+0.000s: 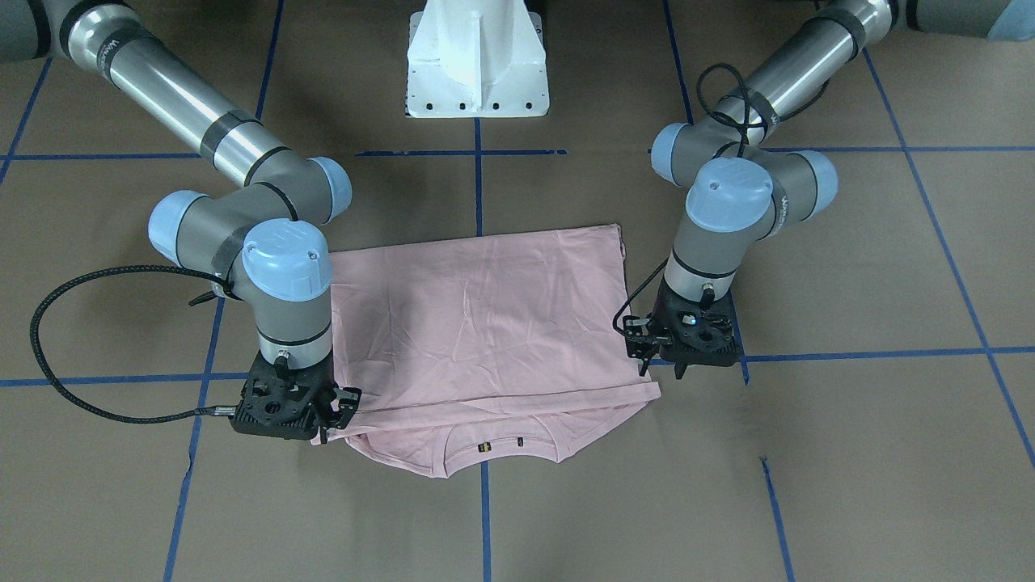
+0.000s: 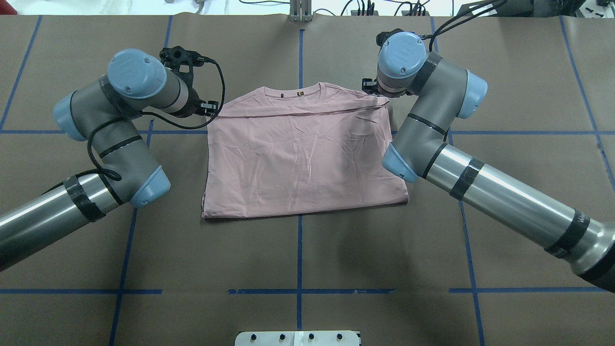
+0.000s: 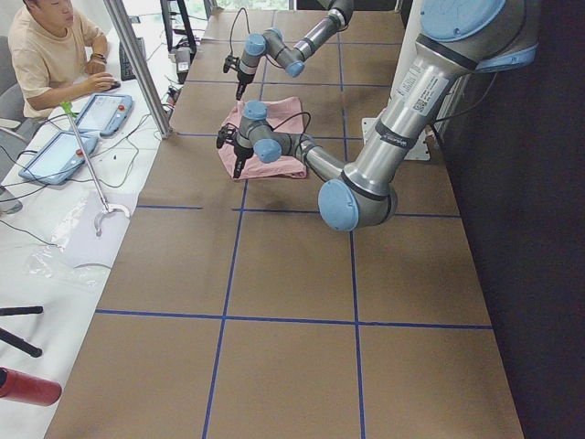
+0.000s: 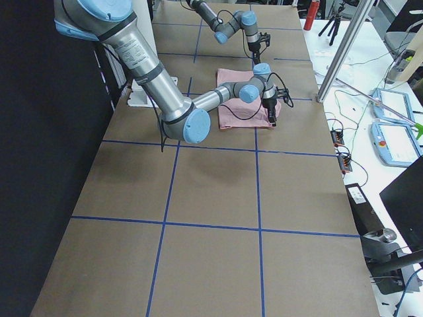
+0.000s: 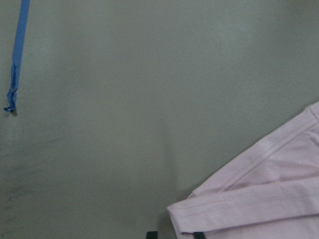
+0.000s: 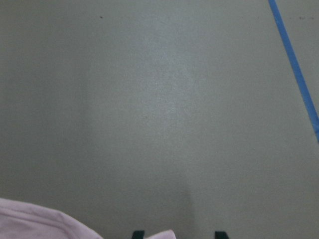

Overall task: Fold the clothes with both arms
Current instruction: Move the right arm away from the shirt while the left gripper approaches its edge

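Pink t-shirt [image 1: 485, 323] lies folded between left gripper [image 1: 663, 370] and right gripper [image 1: 338, 427].

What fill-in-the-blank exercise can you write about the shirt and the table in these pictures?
The folded t-shirt is ____ in colour. Its collar points ____ from the white base. The tape lines on the brown table are ____.
Missing words: pink; away; blue.
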{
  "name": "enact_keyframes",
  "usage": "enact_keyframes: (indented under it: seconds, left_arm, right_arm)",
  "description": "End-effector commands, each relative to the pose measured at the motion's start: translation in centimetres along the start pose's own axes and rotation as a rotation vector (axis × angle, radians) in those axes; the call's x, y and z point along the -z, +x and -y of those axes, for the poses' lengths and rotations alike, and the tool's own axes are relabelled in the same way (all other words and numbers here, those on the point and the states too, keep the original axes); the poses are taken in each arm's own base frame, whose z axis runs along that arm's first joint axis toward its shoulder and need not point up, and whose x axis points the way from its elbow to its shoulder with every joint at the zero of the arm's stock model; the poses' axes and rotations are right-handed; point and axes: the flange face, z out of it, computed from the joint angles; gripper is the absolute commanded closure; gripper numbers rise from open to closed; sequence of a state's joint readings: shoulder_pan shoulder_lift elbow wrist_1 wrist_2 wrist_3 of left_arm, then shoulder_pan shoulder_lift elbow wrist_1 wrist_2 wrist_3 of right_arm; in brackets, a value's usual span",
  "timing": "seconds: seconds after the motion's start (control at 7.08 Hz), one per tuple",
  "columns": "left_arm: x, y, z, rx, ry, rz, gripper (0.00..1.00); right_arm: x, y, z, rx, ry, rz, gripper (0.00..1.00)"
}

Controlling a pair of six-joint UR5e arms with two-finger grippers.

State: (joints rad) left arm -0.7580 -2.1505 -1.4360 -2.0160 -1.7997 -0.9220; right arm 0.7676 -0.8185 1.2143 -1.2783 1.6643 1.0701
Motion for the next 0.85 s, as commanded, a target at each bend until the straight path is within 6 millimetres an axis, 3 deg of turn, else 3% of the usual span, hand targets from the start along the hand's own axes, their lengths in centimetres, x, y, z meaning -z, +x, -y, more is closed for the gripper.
enact_keyframes:
  seconds: [0.0,0.14,0.28,0.42,0.56,0.71]
  left_arm:
    - [5.7,-1.3,-2.7,-0.031,0.041,-0.065,0.0]
    - [8.3,-2.6,-5.7,-0.028,0.009,-0.117,0.0]
    - [10.4,-3.4,-8.8,0.037,-0.015,-0.152,0.0]
    - [9.8,-1.6,-12.8,0.13,-0.076,-0.167,0.01]
    - [8.3,1.4,-16.5,0.246,-0.083,-0.148,0.25]
    - [7.2,3.4,-19.5,0.265,-0.105,-0.141,0.41]
  right_arm:
    - [2.4,4.5,1.9,0.114,-0.067,0.09,0.0]
    - [4.2,8.1,2.4,0.169,-0.074,0.132,0.0]
    - [5.0,9.9,1.4,0.182,-0.073,0.148,0.0]
    - [5.3,9.7,1.2,0.174,-0.07,0.151,0.0]
    - [5.3,9.7,1.3,0.172,-0.068,0.149,0.0]
    - [5.3,9.7,1.3,0.172,-0.065,0.147,0.0]
